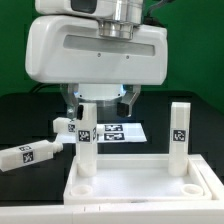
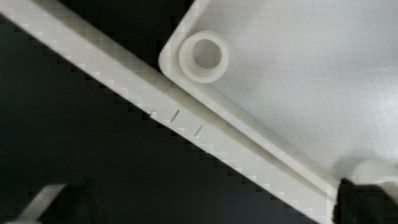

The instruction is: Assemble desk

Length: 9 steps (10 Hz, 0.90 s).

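Gripper [image 1: 102, 98] is open, fingers spread wide, holding nothing. It hangs over the end of the desk panel [image 1: 135, 180] on the exterior view's left. The wrist view shows two dark fingers [image 2: 368, 192] at the bottom corners and only panel and black surface between the fingers.

The panel lies flat on the black tabletop [image 1: 20, 120], rim up, at the front of the exterior view.

Legs:
- The standing leg [image 1: 85, 140] is upright at the panel corner on the exterior view's left. Its top is just under the gripper, closer to the finger on that side. I can't tell whether anything touches it, or how far it is seated.
- The second standing leg [image 1: 180, 130] is upright at the panel's end on the exterior view's right, tag facing the camera, well clear of the gripper.
- The loose leg [image 1: 28, 155] lies on its side on the tabletop, off the panel on the exterior view's left.
- The second loose leg [image 1: 66, 124] also lies flat, a bit further back, just beside the standing leg in the picture.

The marker board [image 1: 115, 132] lies flat behind the panel, between the two upright legs as seen.

The wrist view looks down on one rounded panel [image 2: 285, 100] corner. It shows a round hole [image 2: 205, 55] with nothing in it, the rim running diagonally, and tabletop [image 2: 71, 130] beyond. I can't tell which corner it is.
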{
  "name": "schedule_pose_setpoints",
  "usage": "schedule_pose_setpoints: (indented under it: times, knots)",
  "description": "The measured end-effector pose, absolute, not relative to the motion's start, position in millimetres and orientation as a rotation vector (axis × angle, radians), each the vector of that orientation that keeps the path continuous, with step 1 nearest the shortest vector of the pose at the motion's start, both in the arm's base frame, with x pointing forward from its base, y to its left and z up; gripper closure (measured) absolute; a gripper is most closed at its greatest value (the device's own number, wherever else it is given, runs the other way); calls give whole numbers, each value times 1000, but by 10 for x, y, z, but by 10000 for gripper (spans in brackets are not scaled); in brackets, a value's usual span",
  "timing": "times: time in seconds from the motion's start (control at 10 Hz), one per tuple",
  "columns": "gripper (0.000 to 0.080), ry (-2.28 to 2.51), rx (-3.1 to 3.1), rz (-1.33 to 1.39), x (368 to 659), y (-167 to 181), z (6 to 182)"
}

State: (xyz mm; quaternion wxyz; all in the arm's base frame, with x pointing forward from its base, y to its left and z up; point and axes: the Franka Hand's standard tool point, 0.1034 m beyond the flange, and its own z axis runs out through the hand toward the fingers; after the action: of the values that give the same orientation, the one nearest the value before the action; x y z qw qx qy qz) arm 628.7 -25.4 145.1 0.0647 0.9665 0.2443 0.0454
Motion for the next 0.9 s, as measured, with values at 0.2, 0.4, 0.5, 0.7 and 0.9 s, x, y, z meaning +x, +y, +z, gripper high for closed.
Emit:
schedule_pose_setpoints:
  times: [0.2, 0.4, 0.5, 0.7, 0.9]
  knots:
    - [150, 400, 3066, 150, 6218, -628, 1656]
    - [150, 69, 3122, 119, 6255, -1023, 1838]
    - [150, -32, 3098, 226, 6446, -971, 1873]
    - [150, -166, 3110, 209, 6388, -910, 1808]
    - [150, -561, 3141, 217, 6336, -1126, 1766]
